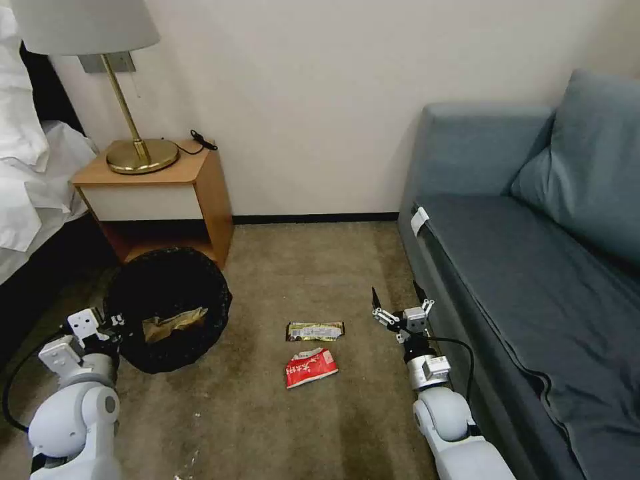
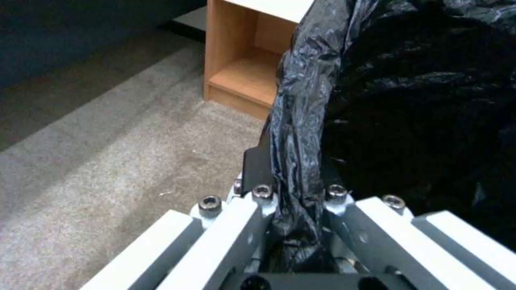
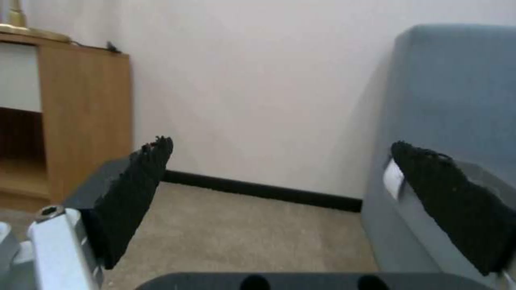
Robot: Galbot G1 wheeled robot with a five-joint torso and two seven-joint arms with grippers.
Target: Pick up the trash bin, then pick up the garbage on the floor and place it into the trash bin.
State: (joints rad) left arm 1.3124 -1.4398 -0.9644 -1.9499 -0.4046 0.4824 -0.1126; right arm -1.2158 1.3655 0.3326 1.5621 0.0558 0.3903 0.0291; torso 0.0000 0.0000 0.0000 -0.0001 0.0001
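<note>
The trash bin, lined with a crinkled black bag, sits at the left in front of the nightstand, and a crumpled brown paper bag lies inside it. My left gripper is shut on the bin's bagged rim, one finger on its outer side. On the carpet lie a gold-and-dark bar wrapper and, just nearer me, a red-and-white snack packet. My right gripper hangs open to the right of them beside the sofa, its black pads wide apart with nothing between.
A wooden nightstand with a brass lamp stands behind the bin, a bed at far left. A grey-blue sofa runs along the right. Open carpet lies between them up to the wall.
</note>
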